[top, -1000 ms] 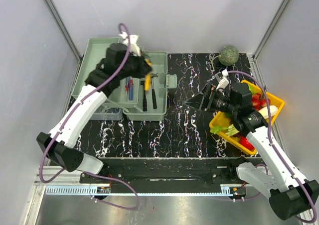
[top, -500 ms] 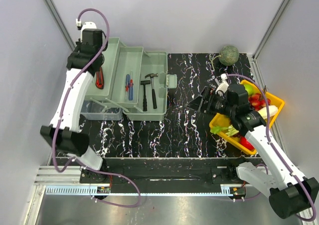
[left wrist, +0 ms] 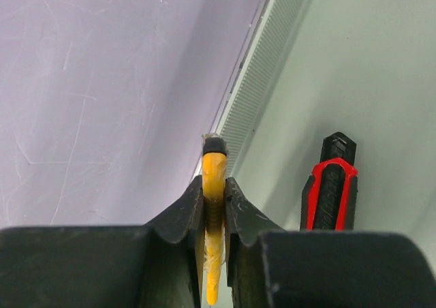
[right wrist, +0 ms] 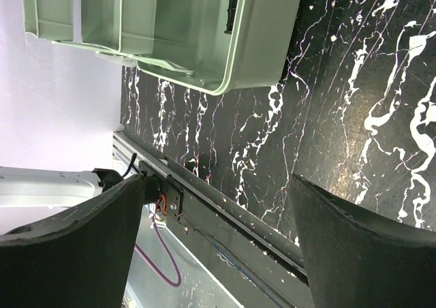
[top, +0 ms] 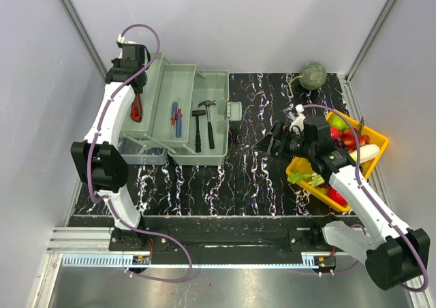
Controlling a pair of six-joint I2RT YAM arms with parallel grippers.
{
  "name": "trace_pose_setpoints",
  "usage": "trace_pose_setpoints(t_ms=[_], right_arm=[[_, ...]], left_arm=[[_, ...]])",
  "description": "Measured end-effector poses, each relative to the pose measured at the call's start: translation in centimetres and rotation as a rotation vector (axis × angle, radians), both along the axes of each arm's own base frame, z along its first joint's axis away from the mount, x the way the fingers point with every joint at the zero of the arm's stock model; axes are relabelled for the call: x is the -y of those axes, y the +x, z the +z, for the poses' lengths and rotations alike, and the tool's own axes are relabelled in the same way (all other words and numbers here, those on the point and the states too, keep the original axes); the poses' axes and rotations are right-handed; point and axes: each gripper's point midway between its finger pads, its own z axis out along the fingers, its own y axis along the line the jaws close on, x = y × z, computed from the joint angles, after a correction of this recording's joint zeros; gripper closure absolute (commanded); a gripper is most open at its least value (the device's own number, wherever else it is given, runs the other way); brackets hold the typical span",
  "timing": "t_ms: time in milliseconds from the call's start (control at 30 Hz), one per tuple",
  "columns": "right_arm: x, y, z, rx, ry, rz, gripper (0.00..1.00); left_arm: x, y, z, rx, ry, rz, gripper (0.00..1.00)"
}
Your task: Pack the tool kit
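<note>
Three pale walls [top: 225, 22]; black marbled table [top: 259, 178] | left jaws pinch knife [left wrist: 214, 175]; right jaws spread

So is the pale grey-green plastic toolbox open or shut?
Open. The toolbox has its trays folded out, and a black hammer and red and blue screwdrivers lie exposed inside.

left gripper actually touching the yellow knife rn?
Touching. Left wrist view: the left gripper is shut on the yellow knife, clamping it from both sides.
</note>
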Motion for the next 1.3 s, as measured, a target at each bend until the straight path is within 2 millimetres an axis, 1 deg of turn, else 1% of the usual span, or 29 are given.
trace_pose_setpoints(t_ms=[67,133,200,233,367,467,633,733,833,933,1000,1067,1133,1200,1300], right_arm=[[-0.1,0.2,-0.5,-0.015,-0.004,0.001,0.11],[-0.2,0.3,-0.8,-0.027,-0.004,0.003,0.10],[-0.3,0.4,-0.9,-0.026,0.003,0.002,0.10],[-0.3,0.4,-0.9,-0.026,0.006,0.001,0.10],[-0.3,0.4,-1.3,-0.029,0.011,-0.002,0.10],[-0.4,0.5,-1.3,-0.027,0.012,-0.001,0.10],[-0.4,0.5,-1.3,-0.022,0.009,0.000,0.10],[-0.3,0.5,-1.4,-0.023,0.006,-0.001,0.10],[-0.2,0.5,-1.5,-0.025,-0.002,-0.006,0.10],[0.1,0.4,-1.8,-0.034,-0.017,-0.018,0.10],[0.2,0.3,-1.9,-0.035,-0.022,-0.022,0.10],[0.3,0.2,-1.7,-0.023,-0.022,-0.026,0.09],[0.5,0.0,-1.5,-0.011,-0.022,-0.032,0.09],[0.6,-0.1,-1.5,-0.006,-0.021,-0.034,0.09],[0.7,-0.2,-1.7,-0.011,-0.023,-0.034,0.09]], left_arm=[[-0.2,0.3,-0.5,-0.001,0.007,-0.013,0.83],[0.0,0.5,-1.3,-0.018,0.008,-0.032,0.80],[0.1,0.4,-1.8,-0.032,0.004,-0.042,0.69],[0.2,0.5,-1.9,-0.034,0.001,-0.048,0.66],[0.4,0.8,-1.8,-0.017,-0.007,-0.052,0.50],[0.6,0.9,-1.8,-0.006,-0.023,-0.051,0.35],[1.0,1.0,-1.4,0.029,-0.068,-0.051,0.23],[1.2,0.6,-0.1,0.075,-0.108,-0.052,0.17],[1.2,-0.4,1.7,0.138,-0.179,-0.050,0.15],[0.0,-1.5,3.7,0.225,-0.298,-0.040,0.15],[-1.9,-2.4,4.9,0.287,-0.374,-0.012,0.16],[-4.6,-3.3,5.6,0.349,-0.460,0.028,0.21],[-7.3,-4.1,5.4,0.388,-0.539,0.079,0.24],[-8.9,-4.5,4.4,0.387,-0.590,0.116,0.31],[-9.4,-3.7,2.5,0.365,-0.659,0.127,0.35]])
